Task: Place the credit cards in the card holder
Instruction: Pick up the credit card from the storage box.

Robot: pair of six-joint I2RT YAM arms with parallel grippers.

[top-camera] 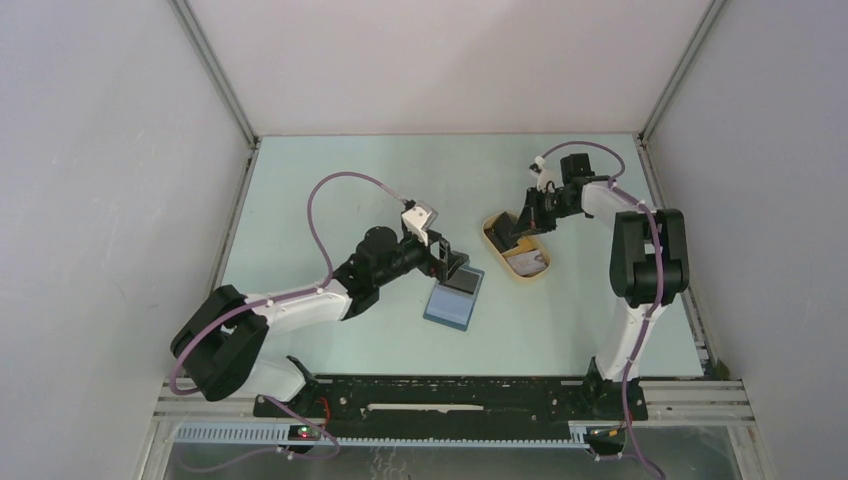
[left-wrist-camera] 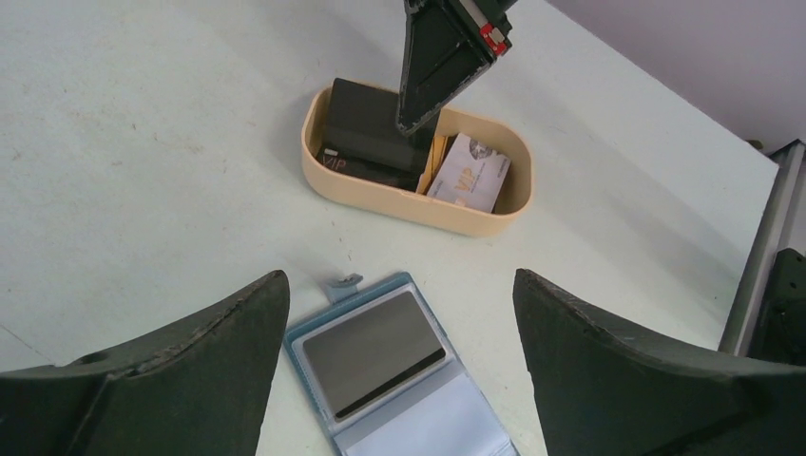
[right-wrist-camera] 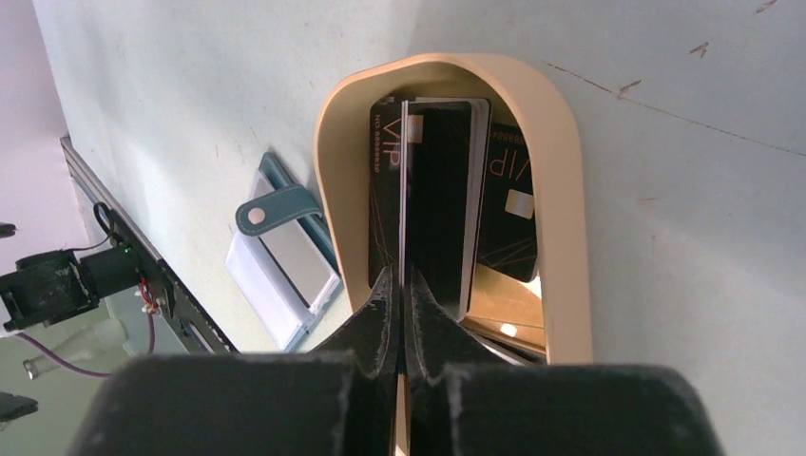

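in the beige tray [top-camera: 540, 272] on the right half of the table [top-camera: 330, 170], my right gripper [top-camera: 508, 230] reaches down among the credit cards [left-wrist-camera: 366, 123]. its jaws are pressed together, pinching the edge of a thin card [right-wrist-camera: 405, 171] that stands on edge between two black vip cards. i see that card edge-on from my right wrist, but its dark face shows from my left. a whitish vip card [left-wrist-camera: 466, 171] lies flat at the tray's other end, apart from the claw.

the card holder [top-camera: 452, 305] lies open on the table, near the tray but not touching it, with its snap tab [left-wrist-camera: 342, 283] pointing toward the tray. a dark grey card [left-wrist-camera: 375, 351] sits on its upper half, and the light pocket below is bare. my left gripper [top-camera: 450, 262] hovers well above the holder, jaws spread wide and gripping nothing.
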